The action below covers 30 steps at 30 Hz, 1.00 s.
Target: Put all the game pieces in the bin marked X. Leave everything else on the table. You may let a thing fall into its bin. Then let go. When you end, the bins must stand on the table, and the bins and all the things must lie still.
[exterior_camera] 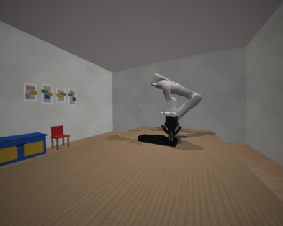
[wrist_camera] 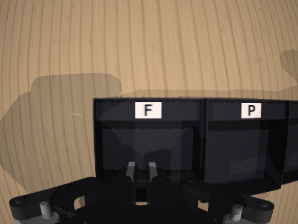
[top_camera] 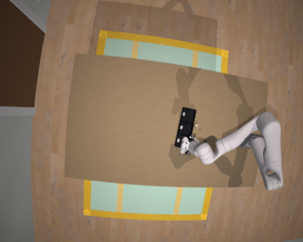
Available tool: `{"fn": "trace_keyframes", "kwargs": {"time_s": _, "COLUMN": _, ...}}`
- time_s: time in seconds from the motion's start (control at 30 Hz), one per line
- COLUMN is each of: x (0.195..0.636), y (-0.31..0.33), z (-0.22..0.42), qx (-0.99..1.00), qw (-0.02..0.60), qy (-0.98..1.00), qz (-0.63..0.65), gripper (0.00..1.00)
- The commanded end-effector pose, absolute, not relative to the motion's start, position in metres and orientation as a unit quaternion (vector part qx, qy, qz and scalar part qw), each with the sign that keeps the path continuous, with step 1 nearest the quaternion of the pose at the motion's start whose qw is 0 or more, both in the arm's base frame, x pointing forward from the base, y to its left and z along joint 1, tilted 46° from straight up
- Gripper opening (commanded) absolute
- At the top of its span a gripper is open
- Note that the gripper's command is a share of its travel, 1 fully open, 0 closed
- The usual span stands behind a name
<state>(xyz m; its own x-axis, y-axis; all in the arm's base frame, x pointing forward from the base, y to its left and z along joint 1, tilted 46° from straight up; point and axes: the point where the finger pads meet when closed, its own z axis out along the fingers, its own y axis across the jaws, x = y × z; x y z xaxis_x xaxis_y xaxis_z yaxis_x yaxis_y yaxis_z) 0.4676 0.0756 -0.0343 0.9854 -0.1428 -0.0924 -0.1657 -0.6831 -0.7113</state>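
The arm reaches in from the worktop's [top_camera: 117, 115] edge and the gripper [top_camera: 184, 148] hangs right over one end of the black row of bins [top_camera: 187, 117]. From the side, the gripper [exterior_camera: 171, 138] points straight down, its tips low at the row [exterior_camera: 153, 138].

On the wrist view, the fingers are drawn in almost all the way, only a slim gap between them, and nothing shows gripped there. They hover above the compartment tagged F [wrist_camera: 148, 110]. Next along is the compartment tagged P [wrist_camera: 250, 110], then a third running off the frame edge. The X mark doesn't appear in this view, and from above the labels are too small to read.

Two small pale things [top_camera: 196, 124] and [top_camera: 200, 131] lie on the worktop just beside the row, on the arm's side, apart from the bins. They're too tiny to say which is a game piece. The bins stand flat on the worktop.
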Motion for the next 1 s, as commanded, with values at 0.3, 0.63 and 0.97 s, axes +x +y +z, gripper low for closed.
{"fn": "trace_keyframes", "kwargs": {"time_s": 0.3, "x": 0.468, "y": 0.075, "z": -0.034, "qx": -0.917, "qw": 0.389, "qy": 0.085, "qz": 0.014, "gripper": 0.09}}
{"fn": "trace_keyframes", "kwargs": {"time_s": 0.63, "x": 0.468, "y": 0.074, "z": -0.033, "qx": -0.917, "qw": 0.389, "qy": 0.084, "qz": 0.014, "gripper": 0.09}}
{"fn": "trace_keyframes", "kwargs": {"time_s": 0.97, "x": 0.468, "y": 0.064, "z": -0.024, "qx": -0.917, "qw": 0.389, "qy": 0.084, "qz": 0.014, "gripper": 0.09}}
